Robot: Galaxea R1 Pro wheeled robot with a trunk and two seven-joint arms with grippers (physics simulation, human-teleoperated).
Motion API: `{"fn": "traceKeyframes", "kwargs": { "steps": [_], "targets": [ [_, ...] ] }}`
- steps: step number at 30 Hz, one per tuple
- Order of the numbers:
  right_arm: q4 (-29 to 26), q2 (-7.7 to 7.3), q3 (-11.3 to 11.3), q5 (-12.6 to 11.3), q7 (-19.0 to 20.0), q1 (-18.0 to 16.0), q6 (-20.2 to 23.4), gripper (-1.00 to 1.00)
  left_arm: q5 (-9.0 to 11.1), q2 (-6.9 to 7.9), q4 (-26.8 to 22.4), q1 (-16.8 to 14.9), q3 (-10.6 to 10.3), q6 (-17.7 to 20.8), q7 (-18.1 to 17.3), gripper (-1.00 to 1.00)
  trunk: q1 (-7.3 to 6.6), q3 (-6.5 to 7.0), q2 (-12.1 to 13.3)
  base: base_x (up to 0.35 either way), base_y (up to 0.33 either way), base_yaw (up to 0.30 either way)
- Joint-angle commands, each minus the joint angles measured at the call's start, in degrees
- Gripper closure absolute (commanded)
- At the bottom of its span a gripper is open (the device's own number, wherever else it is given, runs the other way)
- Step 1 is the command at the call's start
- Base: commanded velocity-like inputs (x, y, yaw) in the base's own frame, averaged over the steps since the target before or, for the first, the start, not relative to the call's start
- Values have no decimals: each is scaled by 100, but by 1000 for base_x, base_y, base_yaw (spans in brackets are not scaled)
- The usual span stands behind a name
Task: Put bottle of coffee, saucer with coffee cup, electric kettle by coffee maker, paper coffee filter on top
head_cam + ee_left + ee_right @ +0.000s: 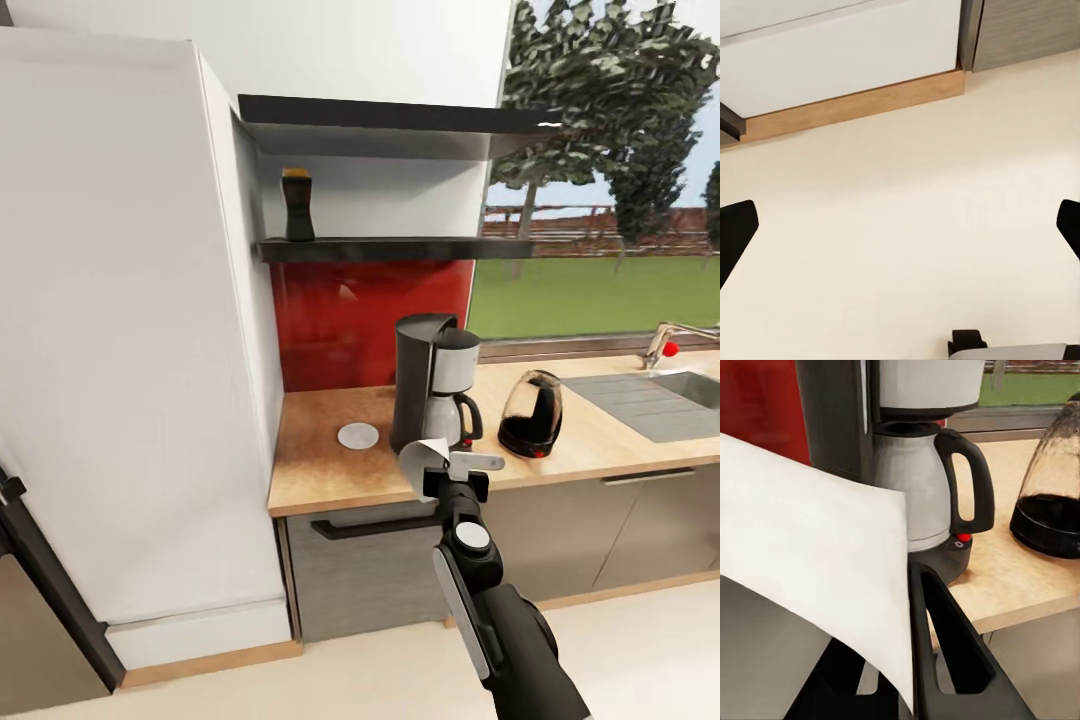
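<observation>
The black coffee maker (435,385) stands on the wooden countertop (320,470), its carafe (916,484) close ahead in the right wrist view. My right gripper (452,464) hovers at the counter's front edge just before the machine, shut on the white paper coffee filter (423,460) (810,562). The dark glass electric kettle (531,414) (1050,502) sits right of the machine, and the white saucer (358,435) lies to its left. On the black kitchen shelf (400,248) stands the bottle of coffee (297,205). My left gripper (900,225) is open above bare floor. The coffee cup is out of view.
A tall white cabinet (120,330) borders the counter on the left. A red backsplash (370,315) rises behind the machine. The sink (665,395) and tap (668,345) are at the far right, under a window. Drawers with a dark handle (375,527) lie below the counter.
</observation>
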Motion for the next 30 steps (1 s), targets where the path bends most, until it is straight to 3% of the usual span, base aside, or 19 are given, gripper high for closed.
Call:
{"fn": "traceKeyframes", "kwargs": {
  "steps": [1,17,30],
  "targets": [
    [-5,-1,8,2,-26,-5,37,100,-51,-4,4,-6,48,-22,-30,-100,3,-11,-11,-2,-15,0],
    [-32,-10,8,11,-26,-5,42,100,-53,-11,24,-3,48,-22,-30,-100,3,-11,-11,0,-162,0],
    [-55,8,9,2,-35,-5,53,100,-51,-11,24,2,48,-22,-30,-100,3,-11,-11,0,-14,0]
  ]
}}
